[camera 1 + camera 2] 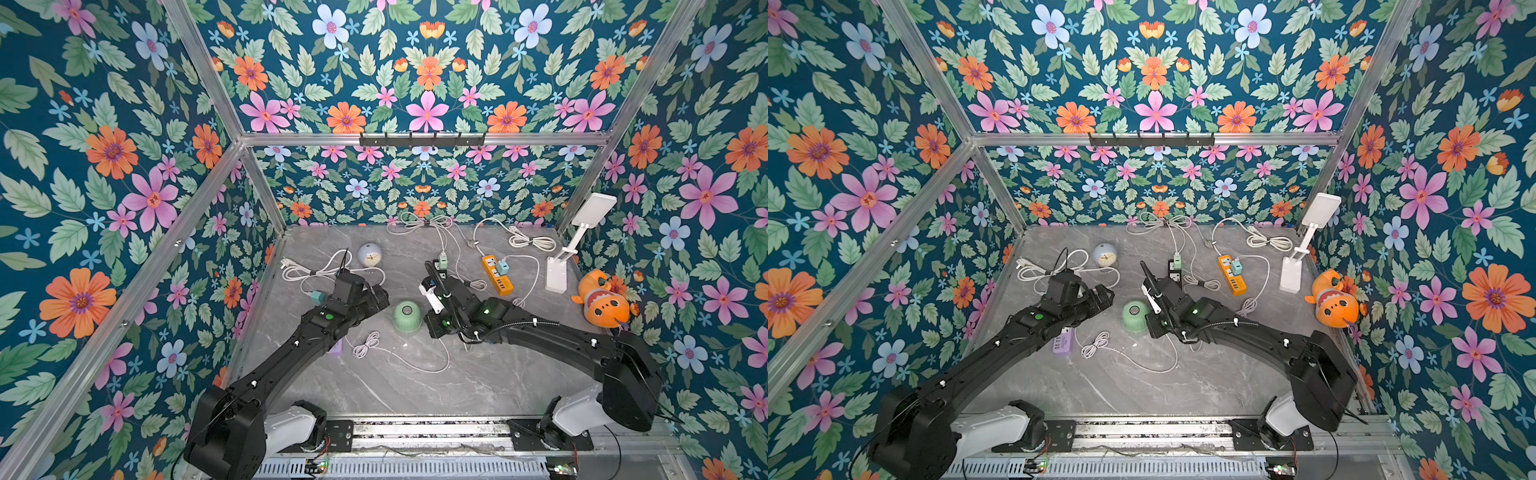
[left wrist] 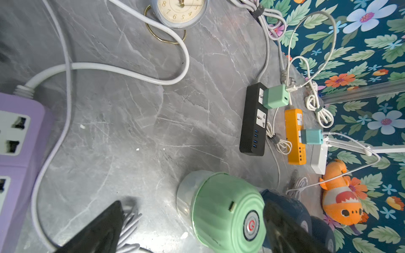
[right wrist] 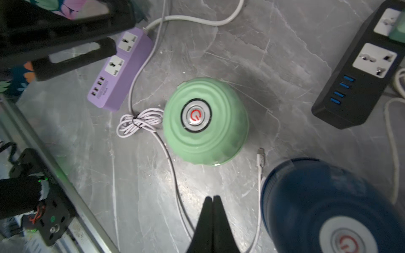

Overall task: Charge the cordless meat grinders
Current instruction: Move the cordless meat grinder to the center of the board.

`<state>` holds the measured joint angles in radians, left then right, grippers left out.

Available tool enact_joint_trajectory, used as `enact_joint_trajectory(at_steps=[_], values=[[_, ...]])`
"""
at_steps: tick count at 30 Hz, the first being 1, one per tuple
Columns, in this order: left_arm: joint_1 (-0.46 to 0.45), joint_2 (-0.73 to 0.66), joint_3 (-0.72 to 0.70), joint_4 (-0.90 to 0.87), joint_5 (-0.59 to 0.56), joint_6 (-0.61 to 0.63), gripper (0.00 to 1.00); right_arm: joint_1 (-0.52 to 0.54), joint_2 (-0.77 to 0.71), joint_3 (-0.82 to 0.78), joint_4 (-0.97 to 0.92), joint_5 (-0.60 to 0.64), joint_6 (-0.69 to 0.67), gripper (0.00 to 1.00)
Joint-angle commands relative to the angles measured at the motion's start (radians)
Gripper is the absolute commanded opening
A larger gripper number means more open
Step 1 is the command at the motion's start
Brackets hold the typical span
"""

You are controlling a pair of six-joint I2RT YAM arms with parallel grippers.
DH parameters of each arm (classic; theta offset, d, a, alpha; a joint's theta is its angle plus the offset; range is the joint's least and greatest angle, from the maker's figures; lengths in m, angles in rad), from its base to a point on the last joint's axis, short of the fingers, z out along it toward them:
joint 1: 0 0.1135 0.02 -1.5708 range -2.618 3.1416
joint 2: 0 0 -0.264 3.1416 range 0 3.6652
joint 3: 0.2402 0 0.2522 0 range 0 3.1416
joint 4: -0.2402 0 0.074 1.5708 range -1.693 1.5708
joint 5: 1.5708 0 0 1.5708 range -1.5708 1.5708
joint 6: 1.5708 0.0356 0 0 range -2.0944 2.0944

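The left gripper (image 2: 192,202) is gaping empty and the right gripper (image 3: 212,198) is hovering shut on nothing, probably needing to grab the plug (image 3: 261,156) beside the green grinder (image 3: 206,120).

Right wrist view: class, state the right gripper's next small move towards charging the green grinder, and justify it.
Probably open the right gripper and lower it onto the loose cable plug. Its jaws are shut on nothing, and the plug lies free on the table beside the green grinder, connected to nothing.
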<state>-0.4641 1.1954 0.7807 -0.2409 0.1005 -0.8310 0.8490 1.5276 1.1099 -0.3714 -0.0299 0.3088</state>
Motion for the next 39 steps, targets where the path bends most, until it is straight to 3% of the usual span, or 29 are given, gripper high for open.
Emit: enact_joint_trajectory(at_steps=[1, 3, 8, 19, 28, 35, 39], values=[[0.021, 0.007, -0.003, 0.037, 0.048, 0.079, 0.98, -0.004, 0.041, 0.04, -0.075, 0.04, 0.033, 0.0], [0.03, -0.006, -0.015, 0.05, 0.036, 0.094, 0.93, -0.006, 0.071, 0.063, -0.08, 0.03, 0.035, 0.0], [0.039, -0.064, -0.037, 0.014, -0.046, 0.122, 0.92, -0.014, 0.176, 0.144, -0.093, 0.012, 0.035, 0.0], [0.065, -0.114, -0.113, 0.005, -0.045, 0.106, 0.92, -0.028, 0.38, 0.377, -0.125, -0.076, 0.001, 0.0], [0.144, -0.091, -0.104, 0.031, -0.009, 0.13, 0.94, -0.063, 0.51, 0.517, -0.072, -0.273, 0.026, 0.0], [0.186, -0.013, -0.131, 0.244, 0.143, 0.091, 0.97, -0.108, 0.458, 0.471, -0.035, -0.324, 0.086, 0.5], [0.183, 0.041, -0.164, 0.387, 0.199, 0.046, 0.97, -0.108, 0.354, 0.376, -0.031, -0.297, 0.073, 0.68]])
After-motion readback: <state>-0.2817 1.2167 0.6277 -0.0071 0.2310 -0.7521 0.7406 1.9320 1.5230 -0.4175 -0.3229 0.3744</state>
